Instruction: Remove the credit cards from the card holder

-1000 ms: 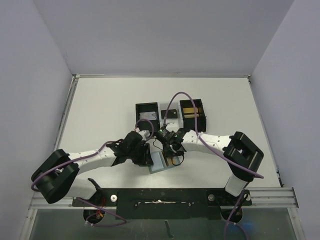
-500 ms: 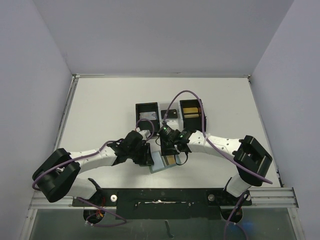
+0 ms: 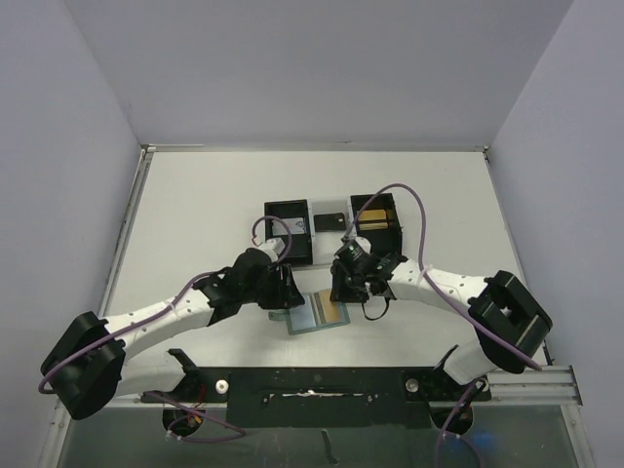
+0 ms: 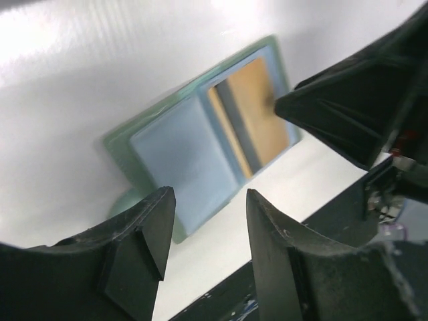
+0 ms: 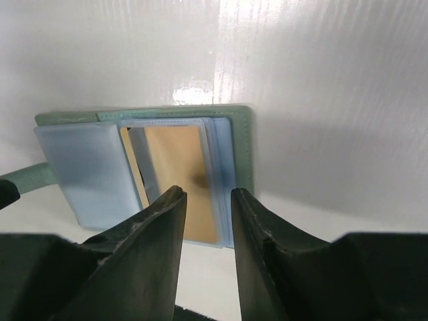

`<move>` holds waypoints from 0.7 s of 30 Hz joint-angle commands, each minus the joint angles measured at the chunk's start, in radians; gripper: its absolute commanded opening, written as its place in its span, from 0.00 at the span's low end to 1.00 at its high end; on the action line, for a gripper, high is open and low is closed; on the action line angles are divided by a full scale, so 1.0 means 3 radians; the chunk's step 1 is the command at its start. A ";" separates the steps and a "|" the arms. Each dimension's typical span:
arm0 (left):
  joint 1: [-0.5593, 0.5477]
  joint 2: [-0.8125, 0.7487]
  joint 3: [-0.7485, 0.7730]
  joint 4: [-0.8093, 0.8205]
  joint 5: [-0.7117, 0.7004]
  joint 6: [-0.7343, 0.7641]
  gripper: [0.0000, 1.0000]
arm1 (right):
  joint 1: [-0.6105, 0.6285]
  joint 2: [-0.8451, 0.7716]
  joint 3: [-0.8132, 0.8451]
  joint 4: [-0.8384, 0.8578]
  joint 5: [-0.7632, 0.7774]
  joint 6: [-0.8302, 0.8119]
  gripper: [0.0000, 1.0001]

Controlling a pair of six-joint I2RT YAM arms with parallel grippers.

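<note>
The card holder point(image 3: 304, 318) lies open on the table near the front edge, sage-green outside and pale blue inside. A gold-orange credit card point(image 3: 332, 312) sits in its right pocket. The holder also shows in the left wrist view point(image 4: 180, 160) with the card point(image 4: 257, 114), and in the right wrist view point(image 5: 242, 144) with the card point(image 5: 177, 167). My left gripper point(image 3: 286, 295) is open and empty just above the holder's left edge; its jaws point(image 4: 204, 231) hold nothing. My right gripper point(image 3: 340, 290) is open and empty above the holder's right half point(image 5: 204, 207).
Two black open-topped boxes stand behind the holder: the left one point(image 3: 288, 216) holds something grey, the right one point(image 3: 376, 216) holds a gold card. A small dark flat thing point(image 3: 331, 221) lies between them. The black front rail point(image 3: 322, 385) runs along the near edge.
The left gripper has drawn back upward from the card holder; the right one has stayed almost in place. The holder now lies open and uncovered, with the gold card showing.
</note>
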 commanded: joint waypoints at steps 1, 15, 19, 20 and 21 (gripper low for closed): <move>0.0007 -0.0029 0.0225 0.0443 0.0154 -0.0220 0.46 | -0.0121 -0.0243 -0.0179 0.0554 -0.0415 0.0018 0.33; -0.0004 0.0752 0.0136 0.1113 0.0579 -0.0552 0.44 | -0.0218 -0.0165 -0.0434 0.0764 -0.0530 0.0127 0.27; -0.0003 0.0865 0.0151 0.0982 0.0481 -0.0556 0.41 | -0.0215 -0.0106 -0.0454 0.0781 -0.0556 0.0126 0.24; -0.0003 0.0876 0.0138 0.0950 0.0438 -0.0561 0.40 | -0.0216 -0.0105 -0.0471 0.0792 -0.0561 0.0135 0.24; -0.0003 0.0887 0.0120 0.0919 0.0391 -0.0562 0.40 | -0.0216 -0.0106 -0.0487 0.0805 -0.0561 0.0146 0.24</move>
